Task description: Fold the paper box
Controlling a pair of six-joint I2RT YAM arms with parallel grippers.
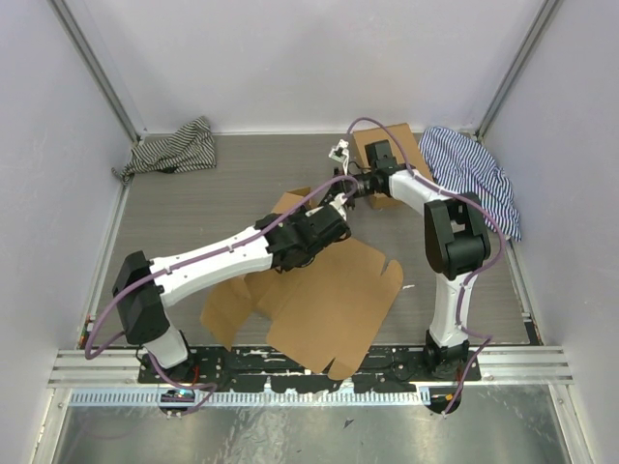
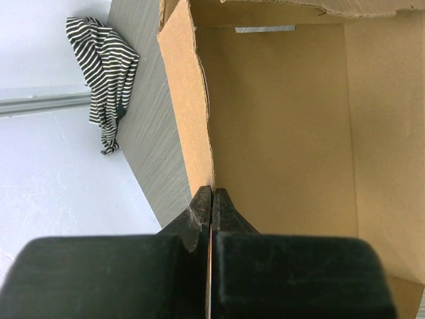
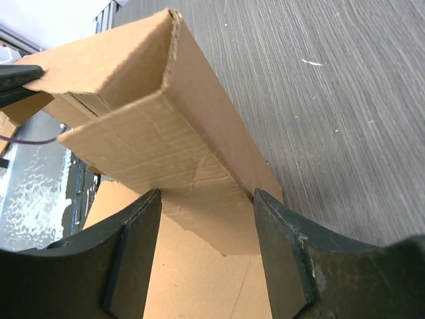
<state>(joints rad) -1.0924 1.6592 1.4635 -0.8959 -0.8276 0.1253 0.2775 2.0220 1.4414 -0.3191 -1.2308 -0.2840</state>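
**A:** What lies around you?

**B:** The grey table [image 1: 242, 184] fills most of the overhead view. At upper right a blue-and-white striped cloth [image 1: 479, 179] lies bunched. Just left of it sits a smaller brown box [image 1: 397, 143], partly hidden behind my right arm [image 1: 450, 232]. At upper left lies a black-and-white striped cloth [image 1: 179, 147], well apart from everything else. My left arm [image 1: 222, 256] stretches over the left part of the work.

**A:** And the paper box?

**B:** The paper box [image 1: 329, 300] is at lower centre, plain brown cardboard, mostly flat, with notched flaps splayed out. One wall stands raised near mid-frame. My left gripper [image 2: 211, 196] is pressed together, pinching that wall's edge. My right gripper [image 3: 206, 194] is spread, one finger on each side of a folded-over flap. I cannot tell whether the pads touch it.
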